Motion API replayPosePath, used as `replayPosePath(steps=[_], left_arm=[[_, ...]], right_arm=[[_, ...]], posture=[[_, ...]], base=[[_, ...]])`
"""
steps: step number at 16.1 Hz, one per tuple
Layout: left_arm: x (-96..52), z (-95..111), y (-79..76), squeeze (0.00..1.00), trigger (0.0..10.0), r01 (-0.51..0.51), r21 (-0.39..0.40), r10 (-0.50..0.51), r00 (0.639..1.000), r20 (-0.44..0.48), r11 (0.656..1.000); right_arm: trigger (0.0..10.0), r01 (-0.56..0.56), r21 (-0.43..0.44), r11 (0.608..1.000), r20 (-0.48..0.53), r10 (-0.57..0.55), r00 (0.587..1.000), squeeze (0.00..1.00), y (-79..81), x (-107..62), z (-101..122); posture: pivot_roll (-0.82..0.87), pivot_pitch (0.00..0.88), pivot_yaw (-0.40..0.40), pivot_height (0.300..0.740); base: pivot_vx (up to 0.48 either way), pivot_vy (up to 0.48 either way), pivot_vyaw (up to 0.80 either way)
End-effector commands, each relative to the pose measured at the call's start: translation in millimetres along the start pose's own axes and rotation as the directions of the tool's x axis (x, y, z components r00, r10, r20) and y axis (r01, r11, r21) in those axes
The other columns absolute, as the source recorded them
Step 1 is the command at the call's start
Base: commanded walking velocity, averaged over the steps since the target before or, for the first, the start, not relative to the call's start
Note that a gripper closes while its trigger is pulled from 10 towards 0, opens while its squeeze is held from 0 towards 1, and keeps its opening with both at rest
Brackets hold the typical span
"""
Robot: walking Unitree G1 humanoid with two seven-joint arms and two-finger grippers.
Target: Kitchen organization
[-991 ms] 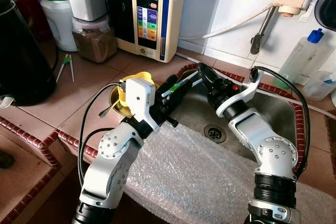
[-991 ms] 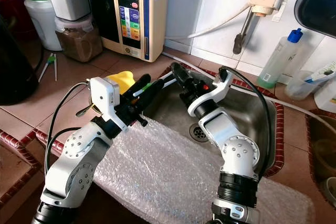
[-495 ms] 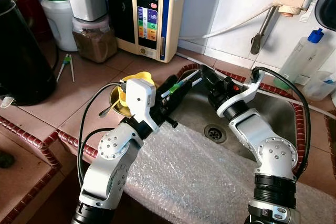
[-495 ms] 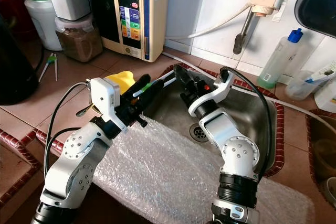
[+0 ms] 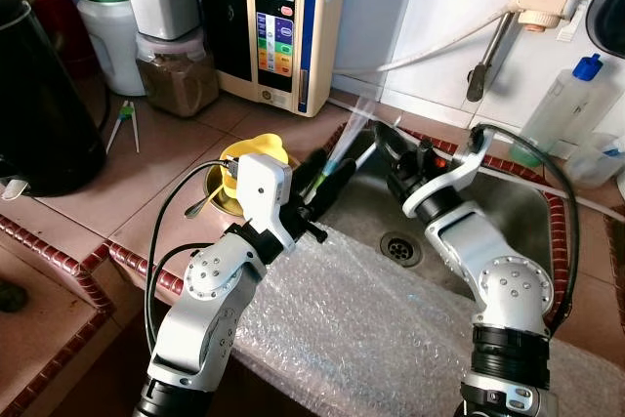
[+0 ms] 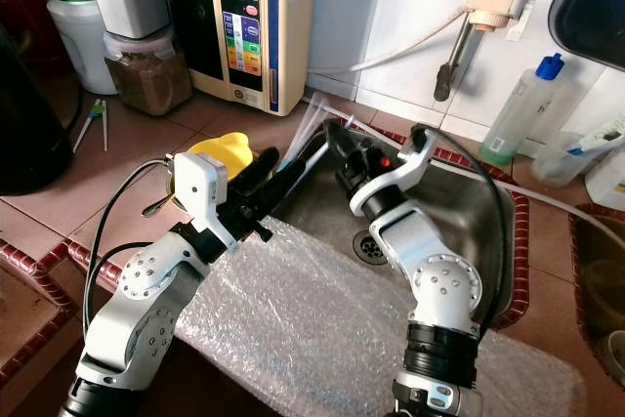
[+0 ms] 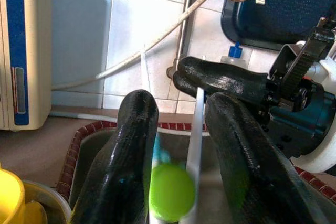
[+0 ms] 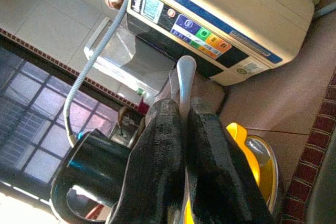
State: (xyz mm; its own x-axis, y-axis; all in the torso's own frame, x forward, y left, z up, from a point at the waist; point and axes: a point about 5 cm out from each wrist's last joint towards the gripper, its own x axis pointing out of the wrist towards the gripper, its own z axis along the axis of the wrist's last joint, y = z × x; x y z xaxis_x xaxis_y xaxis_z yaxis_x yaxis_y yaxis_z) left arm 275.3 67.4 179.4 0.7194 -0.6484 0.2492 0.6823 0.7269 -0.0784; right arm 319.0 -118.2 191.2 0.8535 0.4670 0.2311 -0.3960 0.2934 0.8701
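A terracotta-tiled counter (image 5: 146, 168) runs along a white-tiled wall, edged with a dark red mosaic trim (image 5: 59, 251). A stainless sink (image 5: 508, 207) is sunk into it, and a sheet of bubble wrap (image 5: 361, 329) covers the sink's near half, leaving the drain (image 5: 399, 247) bare. At the back stand a water ionizer (image 5: 283, 21), a jar of brown powder (image 5: 176, 70) and a white container (image 5: 107, 31); a black kettle (image 5: 39, 95) sits at the far left, with chopsticks (image 5: 125, 122) lying on the tiles between. A tap with a white hose (image 5: 532, 2) hangs over the sink, and a blue-capped bottle (image 5: 564, 100) stands to its right.

Over the sink's left rim, the left gripper (image 5: 327, 171) has its fingers parted around a green-ended pair of joined chopsticks, without clearly pressing it. The right gripper (image 5: 383, 136) meets it from the other side, fingers clamped on a white utensil handle (image 8: 185, 80). A blurred pale stick (image 5: 354, 119) rises between them. A yellow cup (image 5: 244, 158) in a small bowl sits just left of the left gripper. Open tile lies towards the kettle; the sink's right half is open steel.
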Motion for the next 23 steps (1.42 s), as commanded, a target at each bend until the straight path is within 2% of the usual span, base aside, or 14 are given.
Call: replayPosePath(steps=[1, 3, 6, 7, 8, 9, 10, 12, 14, 15, 16, 17, 21, 23], left_arm=[[2.8, 3, -2.7, 1.00, 10.0, 0.027, 0.014, -0.027, 1.000, 0.006, 1.000], [3.9, 1, 3.6, 1.00, 10.0, 0.009, 0.018, -0.009, 1.000, -0.012, 1.000], [1.8, -1, 9.7, 1.00, 10.0, 0.020, -0.010, -0.021, 0.998, -0.056, 1.000], [-2.1, -3, 12.7, 1.00, 10.0, 0.035, 0.004, -0.034, 0.995, -0.096, 0.999], [-10.6, -8, 14.9, 1.00, 10.0, 0.079, 0.031, -0.073, 0.985, -0.158, 0.996], [-13.7, -9, 15.7, 1.00, 10.0, 0.088, 0.027, -0.082, 0.981, -0.178, 0.996], [-20.4, -13, 16.3, 1.00, 10.0, 0.119, 0.015, -0.113, 0.970, -0.217, 0.993], [-28.7, -20, 15.1, 1.00, 10.0, 0.158, 0.006, -0.150, 0.948, -0.282, 0.987], [-33.4, -26, 12.0, 1.00, 10.0, 0.188, -0.005, -0.179, 0.927, -0.330, 0.982], [-33.4, -27, 12.0, 1.00, 10.0, 0.187, 0.001, -0.176, 0.926, -0.335, 0.982], [-32.8, -28, 12.1, 1.00, 10.0, 0.187, 0.005, -0.174, 0.924, -0.340, 0.982], [-32.2, -27, 11.8, 1.00, 10.0, 0.187, 0.001, -0.176, 0.923, -0.341, 0.982], [-32.6, -31, 6.9, 1.00, 10.0, 0.184, -0.004, -0.174, 0.920, -0.352, 0.983], [-34.7, -33, 5.2, 1.00, 10.0, 0.176, -0.012, -0.168, 0.917, -0.362, 0.984]], right_arm=[[0.0, 0.012, -0.009, 1.000, 0.004, -0.012, 1.000, 0.00, -0.8, 0.4, 1], [0.0, 0.038, -0.029, 0.999, 0.033, -0.037, 0.999, 0.00, -3.6, 1.5, 7], [0.0, 0.100, -0.137, 0.985, 0.088, -0.089, 0.992, 0.00, -9.1, 3.1, 21], [0.0, 0.131, -0.213, 0.968, 0.107, -0.110, 0.988, 0.00, -11.9, 3.1, 28], [0.0, 0.184, -0.331, 0.926, 0.134, -0.147, 0.980, 0.00, -17.9, 1.9, 40], [0.0, 0.207, -0.362, 0.909, 0.145, -0.165, 0.976, 0.00, -21.2, 0.8, 45], [0.0, 0.255, -0.450, 0.856, 0.168, -0.200, 0.965, 0.00, -28.8, -2.0, 53], [0.0, 0.307, -0.551, 0.776, 0.175, -0.253, 0.952, 0.00, -40.3, -6.3, 58], [0.0, 0.323, -0.720, 0.614, 0.143, -0.324, 0.935, 0.00, -59.8, -11.1, 55], [0.6, 0.304, -0.767, 0.565, 0.123, -0.335, 0.934, 0.00, -64.4, -12.0, 53], [9.1, 0.286, -0.793, 0.537, 0.094, -0.357, 0.930, 0.31, -70.4, -12.8, 50], [10.0, 0.269, -0.816, 0.512, 0.077, -0.365, 0.928, 1.00, -73.4, -12.5, 49], [10.0, 0.255, -0.845, 0.470, 0.071, -0.374, 0.925, 1.00, -79.8, -11.0, 47], [10.0, 0.201, -0.872, 0.445, 0.023, -0.374, 0.927, 1.00, -80.8, -12.1, 37]], posture=[[-0.02, 0.000, -0.039, 0.740], [-0.02, 0.000, -0.038, 0.740], [-0.02, 0.000, -0.034, 0.740], [-0.02, 0.000, -0.032, 0.740], [-0.01, 0.000, -0.031, 0.740], [-0.01, 0.002, -0.029, 0.740], [-0.01, 0.002, -0.030, 0.740], [-0.01, 0.003, -0.028, 0.740], [-0.01, 0.005, -0.026, 0.740], [-0.01, 0.005, -0.026, 0.740], [-0.01, 0.004, -0.027, 0.740], [-0.01, 0.003, -0.028, 0.740], [0.00, 0.000, -0.030, 0.740], [0.00, 0.000, -0.029, 0.740]], base=[[0.000, 0.000, 0.00], [0.000, 0.000, 0.00], [0.000, 0.000, 0.00], [0.000, 0.000, 0.00], [0.000, 0.000, 0.00], [0.000, 0.000, 0.00], [0.000, 0.000, 0.00], [0.000, 0.000, 0.00], [0.000, 0.000, 0.00], [0.000, 0.000, 0.00], [0.000, 0.000, 0.00], [0.000, 0.000, 0.00], [0.000, 0.000, 0.00], [0.000, 0.000, 0.00]])
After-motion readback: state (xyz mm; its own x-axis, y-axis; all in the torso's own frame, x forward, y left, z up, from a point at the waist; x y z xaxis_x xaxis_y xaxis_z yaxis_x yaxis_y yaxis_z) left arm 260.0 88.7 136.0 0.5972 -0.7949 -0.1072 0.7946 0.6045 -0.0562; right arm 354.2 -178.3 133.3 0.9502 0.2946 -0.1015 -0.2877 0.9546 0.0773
